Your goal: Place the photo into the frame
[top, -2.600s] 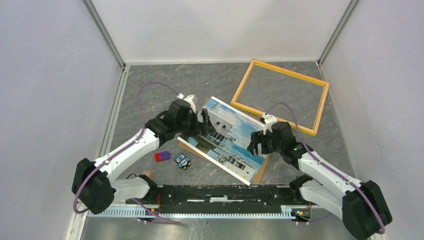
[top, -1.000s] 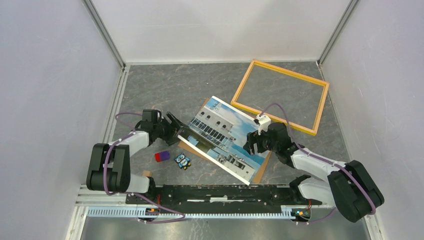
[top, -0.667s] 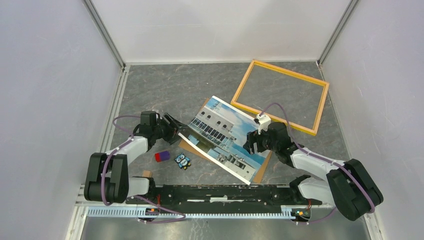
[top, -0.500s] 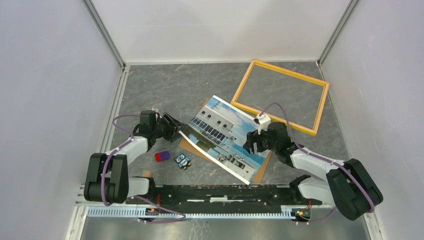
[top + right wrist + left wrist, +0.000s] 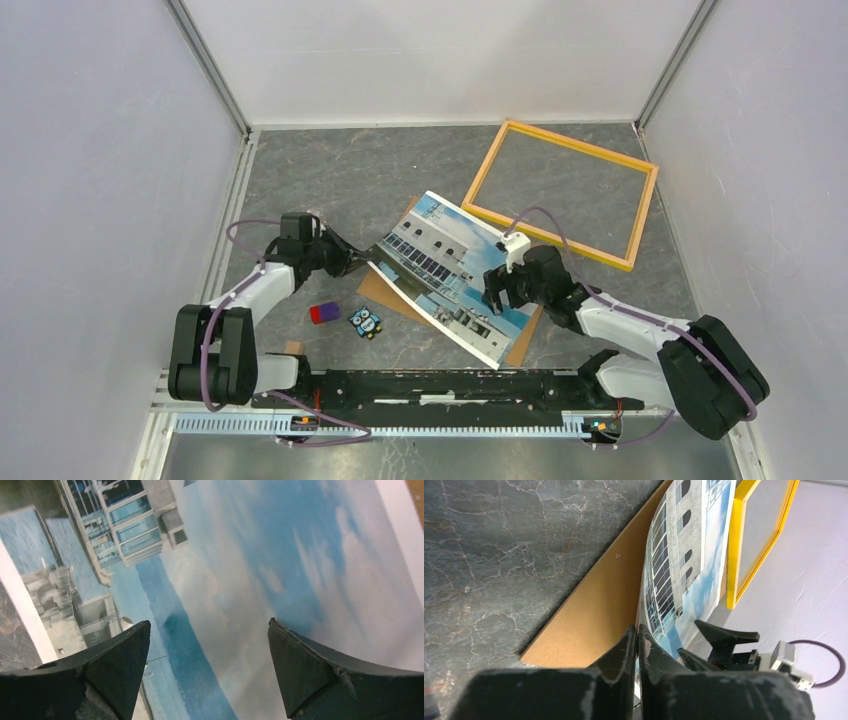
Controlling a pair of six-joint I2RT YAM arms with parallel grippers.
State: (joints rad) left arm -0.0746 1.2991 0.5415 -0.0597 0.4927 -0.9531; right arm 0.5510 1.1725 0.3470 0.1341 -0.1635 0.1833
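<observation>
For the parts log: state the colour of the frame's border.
The frame has a yellow-orange border, clearest in the top external view.

Bright, even overhead light, soft shadows; wrist cams' near jaws blurry, maybe slight edge distortion.

- The large rectangular paper photo (image 5: 440, 270) of a white building lies mid-bench (image 5: 330, 180) on the brown hardboard backing panel (image 5: 374, 291).
- The yellow-orange wooden rectangular frame (image 5: 487, 165) sits just beside the photo at its 1 o'clock.
- A small purple block (image 5: 323, 313) and a blue owl figure (image 5: 366, 322) lie side by side at its 8 o'clock.
- The left hand (image 5: 365, 262) is at its 9 o'clock edge, and the right hand (image 5: 492, 290) is above its 3 o'clock side.
</observation>
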